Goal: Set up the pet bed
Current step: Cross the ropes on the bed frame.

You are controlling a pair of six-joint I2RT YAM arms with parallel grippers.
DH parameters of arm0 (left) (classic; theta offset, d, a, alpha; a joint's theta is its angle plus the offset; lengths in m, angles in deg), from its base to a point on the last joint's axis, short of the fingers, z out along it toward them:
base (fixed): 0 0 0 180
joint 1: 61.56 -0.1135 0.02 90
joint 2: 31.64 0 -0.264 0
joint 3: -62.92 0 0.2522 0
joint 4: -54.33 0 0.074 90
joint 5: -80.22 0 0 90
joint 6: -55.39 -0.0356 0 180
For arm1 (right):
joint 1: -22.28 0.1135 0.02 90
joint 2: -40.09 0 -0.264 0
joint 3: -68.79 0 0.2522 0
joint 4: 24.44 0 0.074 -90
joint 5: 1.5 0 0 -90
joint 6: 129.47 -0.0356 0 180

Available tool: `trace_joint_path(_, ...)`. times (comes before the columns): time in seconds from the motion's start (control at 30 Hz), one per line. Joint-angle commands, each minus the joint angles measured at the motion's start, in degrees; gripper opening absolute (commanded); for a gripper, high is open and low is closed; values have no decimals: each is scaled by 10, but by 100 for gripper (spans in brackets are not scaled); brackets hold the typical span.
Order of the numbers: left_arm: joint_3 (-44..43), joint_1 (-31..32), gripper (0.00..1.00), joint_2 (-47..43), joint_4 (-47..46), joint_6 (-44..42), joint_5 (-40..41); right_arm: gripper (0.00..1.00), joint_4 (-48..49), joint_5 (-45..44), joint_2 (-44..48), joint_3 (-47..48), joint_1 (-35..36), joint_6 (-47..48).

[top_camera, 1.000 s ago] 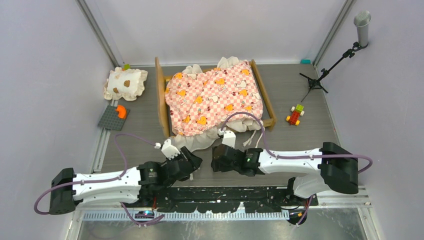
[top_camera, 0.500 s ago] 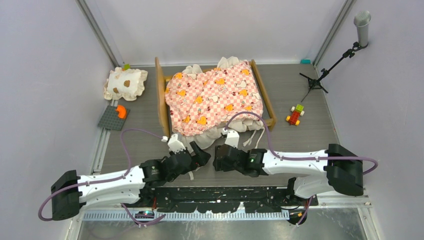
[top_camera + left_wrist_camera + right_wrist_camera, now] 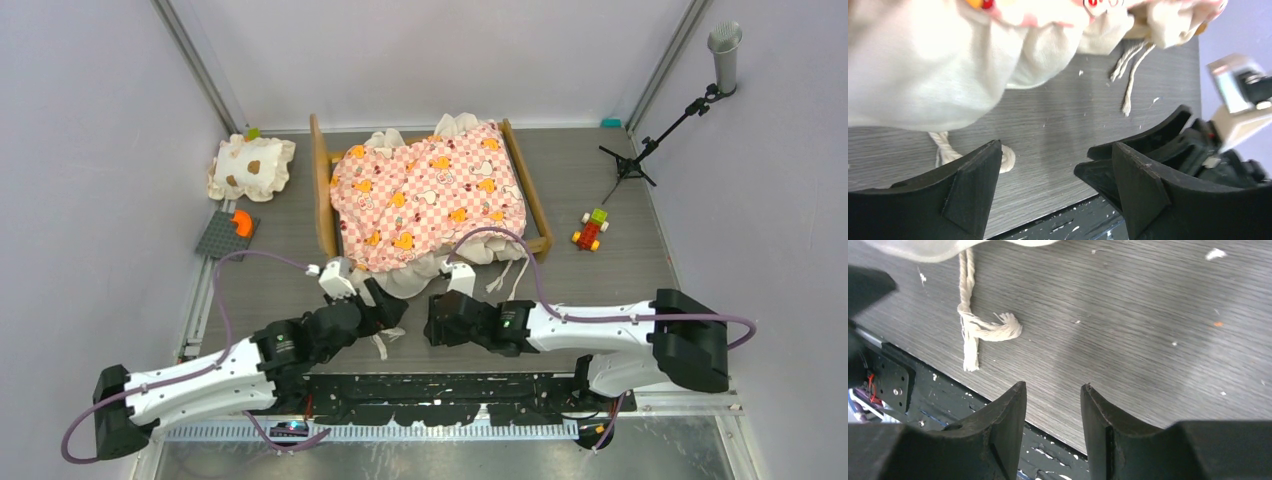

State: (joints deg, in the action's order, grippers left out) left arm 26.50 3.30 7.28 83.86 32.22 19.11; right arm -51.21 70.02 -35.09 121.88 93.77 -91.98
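The pet bed (image 3: 322,195) is a light-wood frame in the middle of the table, headboard on its left. The pink checkered mattress (image 3: 430,195) with orange animals lies rumpled on it, its cream ruffle (image 3: 405,275) spilling over the near end. The ruffle fills the top of the left wrist view (image 3: 923,65). My left gripper (image 3: 393,312) is open and empty just below the ruffle. My right gripper (image 3: 432,322) is open and empty, close beside the left one. A cream tie cord (image 3: 970,327) lies on the table ahead of the right fingers.
A cream ruffled pillow (image 3: 251,166) with brown spots lies at the far left. A grey baseplate (image 3: 226,236) with an orange piece lies near it. A small toy car (image 3: 591,230) and a microphone stand (image 3: 660,130) stand at the right. More cords (image 3: 505,275) hang off the bed's near end.
My left gripper has moved up a little. The right gripper has shifted only slightly. The mattress has not moved.
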Motion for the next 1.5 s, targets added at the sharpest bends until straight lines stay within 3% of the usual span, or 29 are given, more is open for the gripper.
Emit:
trace_joint_path(0.0,-27,-3,79,-67,131,-16,90,46,73,43,-39,36,2,52)
trace_joint_path(0.13,-19,-4,67,-80,175,-6,115,27,110,72,-98,74,2,53)
trace_joint_path(0.43,-5,-40,67,36,150,-12,104,21,175,70,-128,53,3,13)
trace_joint_path(0.6,2,-71,59,58,141,-18,100,20,168,69,-117,42,4,9)
trace_joint_path(0.93,26,-162,48,112,17,-81,20,20,164,69,-114,39,3,5)
trace_joint_path(1.27,30,-174,47,166,-31,-90,10,20,163,64,-101,25,5,3)
trace_joint_path(1.47,53,-174,32,176,-60,-61,1,20,159,64,-98,25,5,3)
